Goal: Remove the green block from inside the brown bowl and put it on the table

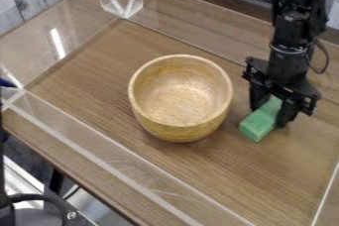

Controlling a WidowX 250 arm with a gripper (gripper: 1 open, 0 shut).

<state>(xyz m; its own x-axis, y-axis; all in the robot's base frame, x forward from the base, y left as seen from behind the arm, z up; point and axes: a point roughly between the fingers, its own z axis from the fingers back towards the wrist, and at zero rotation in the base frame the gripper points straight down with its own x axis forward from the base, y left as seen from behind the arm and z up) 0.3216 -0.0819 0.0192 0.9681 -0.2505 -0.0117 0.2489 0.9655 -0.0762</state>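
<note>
While fingers [277, 95] grip, green block [261, 119] points diagonally bowlward.

The counter [77, 71] has a brown wood-grain surface, smooth with a soft satin sheen. The round bowl [181, 89] is light tan wood, its grain faintly visible and its walls smooth. The rectangular block [260, 119] is bright green and matt, with a smooth face. The end effector [273, 88] looks black, its finer surface finish too small to tell. Low clear walls [125, 0] at the counter's border look like glossy, see-through plastic.
</note>
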